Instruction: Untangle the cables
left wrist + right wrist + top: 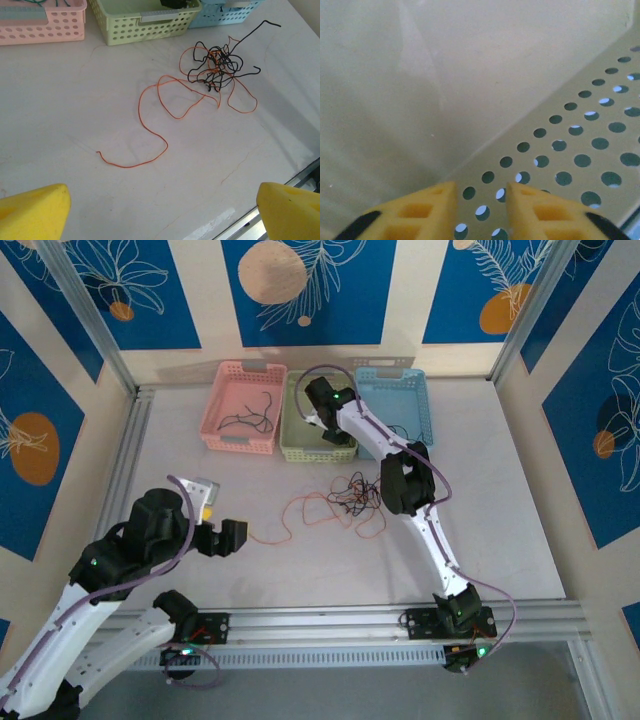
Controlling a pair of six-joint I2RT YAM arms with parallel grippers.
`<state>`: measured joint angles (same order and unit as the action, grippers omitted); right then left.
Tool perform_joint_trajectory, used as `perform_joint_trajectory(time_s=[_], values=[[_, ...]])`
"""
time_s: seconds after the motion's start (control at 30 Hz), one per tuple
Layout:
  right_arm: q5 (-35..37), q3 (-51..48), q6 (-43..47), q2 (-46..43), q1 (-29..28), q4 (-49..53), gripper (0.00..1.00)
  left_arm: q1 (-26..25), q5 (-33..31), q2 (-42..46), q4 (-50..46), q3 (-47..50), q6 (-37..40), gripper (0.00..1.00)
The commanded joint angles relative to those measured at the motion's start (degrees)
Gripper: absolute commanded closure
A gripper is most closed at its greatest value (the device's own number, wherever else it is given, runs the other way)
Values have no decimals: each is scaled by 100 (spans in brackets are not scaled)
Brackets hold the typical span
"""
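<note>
Cables [215,65] tangled on table [75,100] — nothing gripping them.
Left gripper [162,210] wide open, empty; right gripper [481,200] inside green basket [580,150] — narrow gap, empty.

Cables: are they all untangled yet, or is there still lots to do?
Not far. Done: one green cable lies in the pink basket. In hand: nothing; the right gripper sits inside the green basket holding nothing visible, the left gripper is open over the table. Left: the knot of black and orange cables, one orange end trailing loose.
</note>
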<state>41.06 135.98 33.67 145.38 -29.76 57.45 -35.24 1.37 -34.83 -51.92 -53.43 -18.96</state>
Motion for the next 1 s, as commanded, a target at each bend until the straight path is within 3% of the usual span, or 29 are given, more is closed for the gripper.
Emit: perform_joint_trajectory(time_s=[0.0,0.07,0.1,0.47,0.77,0.8,0.83,0.9,0.97], values=[[260,45,50,37,52,-89,85,42,-75,9,15,43,68,5],[343,94,29,-37,44,-166,99,38,-83,11,11,35,68,5],[375,123,0,-85,32,-221,100,35,-88,13,0,37,68,5],[-454,622,-1081,-1032,156,-33,100,39,-119,34,15,91,24,5],[-1645,-162,-1924,-1859,964,80,100,43,-80,12,120,183,17,5],[-1887,-322,-1949,-1947,1021,57,94,42,-75,11,130,188,15,5],[-2204,-475,-1968,-2013,1071,47,80,38,-70,3,145,199,15,5],[-2884,-682,-1897,-2095,1191,81,64,43,-68,-7,156,219,19,5],[-3328,-993,-1758,-2185,1314,16,58,38,-58,-26,148,219,20,5]])
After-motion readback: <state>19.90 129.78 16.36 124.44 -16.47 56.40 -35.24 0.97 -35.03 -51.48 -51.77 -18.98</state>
